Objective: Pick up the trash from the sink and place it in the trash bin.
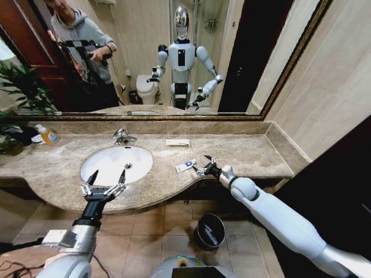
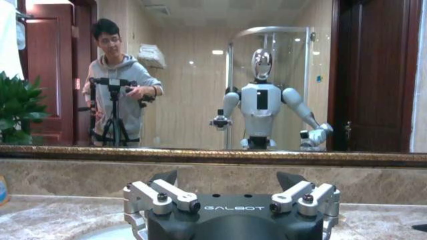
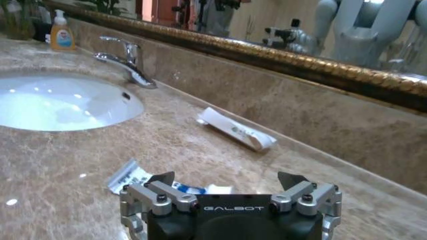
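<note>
Two packets on counter: white-blue packet (image 1: 186,166), flat white packet (image 1: 177,142).

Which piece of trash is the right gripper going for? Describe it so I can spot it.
On the brown marble counter, right of the sink, the open right gripper hovers by a white-blue packet. Unlike the plain flat white packet near the mirror, it has blue print.

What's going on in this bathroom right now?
A two-armed robot is clearing litter off a marble counter. Its right gripper, fingers open, sits right at a white-blue packet on the counter beside the sink. The left gripper hovers open at the sink's front edge. A flat white packet lies near the wall, and the black trash bin waits on the floor.
</note>
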Robot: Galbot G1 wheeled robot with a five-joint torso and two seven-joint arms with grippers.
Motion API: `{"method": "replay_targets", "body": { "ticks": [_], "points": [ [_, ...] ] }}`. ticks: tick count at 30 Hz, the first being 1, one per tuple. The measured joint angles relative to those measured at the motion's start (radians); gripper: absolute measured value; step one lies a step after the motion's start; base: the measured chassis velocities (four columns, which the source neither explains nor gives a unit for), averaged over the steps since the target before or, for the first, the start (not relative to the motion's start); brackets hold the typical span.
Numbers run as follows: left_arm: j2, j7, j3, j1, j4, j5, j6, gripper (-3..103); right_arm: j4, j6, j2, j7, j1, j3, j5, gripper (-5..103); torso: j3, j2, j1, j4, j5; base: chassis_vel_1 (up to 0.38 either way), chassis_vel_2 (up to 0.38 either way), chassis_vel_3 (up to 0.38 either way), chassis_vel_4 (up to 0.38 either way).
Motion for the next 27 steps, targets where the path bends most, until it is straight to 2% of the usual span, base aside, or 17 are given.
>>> {"method": "replay_targets", "body": {
  "ticks": [8,24,26,27],
  "points": [
    [0.0,0.0,0.0,0.0,0.0,0.0,0.0,100,-0.034,-0.017,0.077,0.041,0.018,-0.056,-0.003,100,0.0,0.0,0.0,0.0,0.0,0.0,0.0,0.0,0.0],
    [0.0,0.0,0.0,0.0,0.0,0.0,0.0,100,-0.11,-0.032,0.111,0.061,0.06,-0.071,-0.028,101,0.0,0.0,0.0,-0.0001,0.0,0.0,0.0,0.0,0.0],
    [0.0,0.0,0.0,0.0,0.0,0.0,0.0,100,-0.115,-0.035,0.112,0.063,0.061,-0.072,-0.027,95,0.0,0.0,0.0,-0.0001,0.0,0.0,0.0,0.0,0.0],
    [0.0,0.0,0.0,0.0,0.0,0.0,0.0,100,-0.115,-0.035,0.11,0.065,0.06,-0.072,-0.027,95,0.0,0.0,0.0,-0.0001,0.0,0.0,0.0,0.0,0.0]
  ]
}}
